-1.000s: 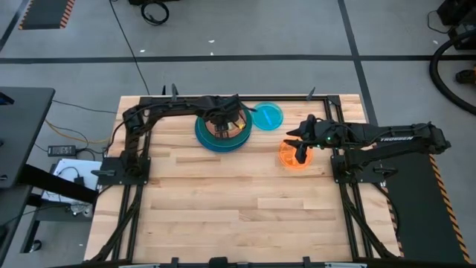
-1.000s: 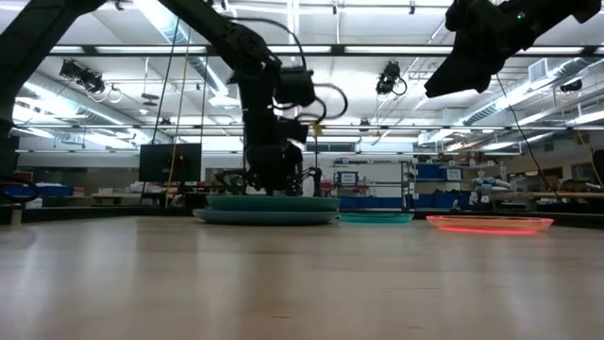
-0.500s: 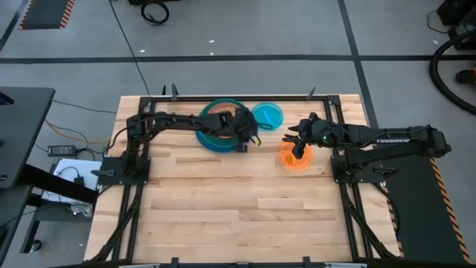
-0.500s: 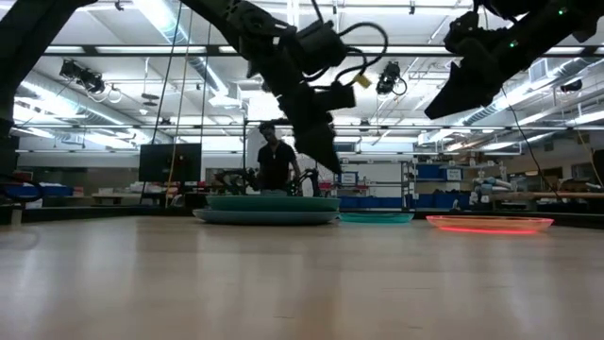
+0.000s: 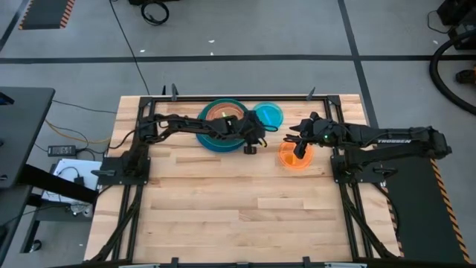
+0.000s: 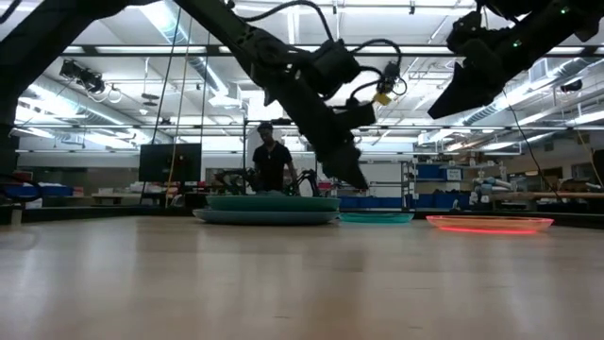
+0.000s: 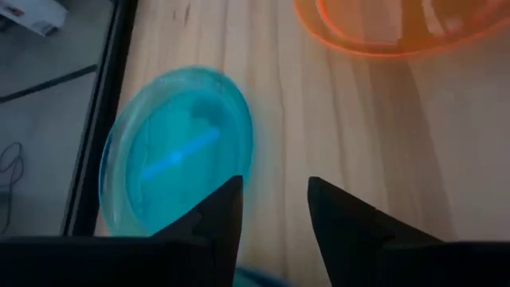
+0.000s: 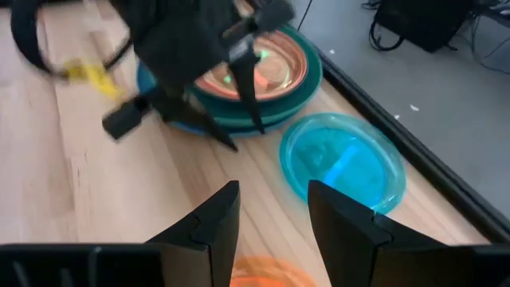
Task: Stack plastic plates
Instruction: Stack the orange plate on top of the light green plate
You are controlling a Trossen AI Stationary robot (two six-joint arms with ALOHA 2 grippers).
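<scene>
A stack of large plates (image 5: 222, 123), blue and teal with a tan-brown plate on top, lies flat near the table's far edge. To its right lie the small cyan plate (image 5: 268, 115) and, nearer, the orange plate (image 5: 295, 158). No pink or lime green plate shows. My left gripper (image 5: 251, 146) hangs open above the bare wood just right of the stack; its wrist view shows the cyan plate (image 7: 175, 171) ahead of its fingers. My right gripper (image 5: 299, 149) hovers open over the orange plate (image 6: 491, 224), well above it.
The table's dark frame rail (image 5: 245, 97) runs close behind the stack and the cyan plate. Bare wood (image 5: 238, 208) fills the near half of the table. A person (image 6: 272, 161) stands in the room beyond the far edge.
My left gripper has risen off the stack and swung toward the table's right and slightly nearer, tipping its fingers toward the cyan plate. The tan-brown plate stays lying on top of the stack. My right gripper has barely moved.
</scene>
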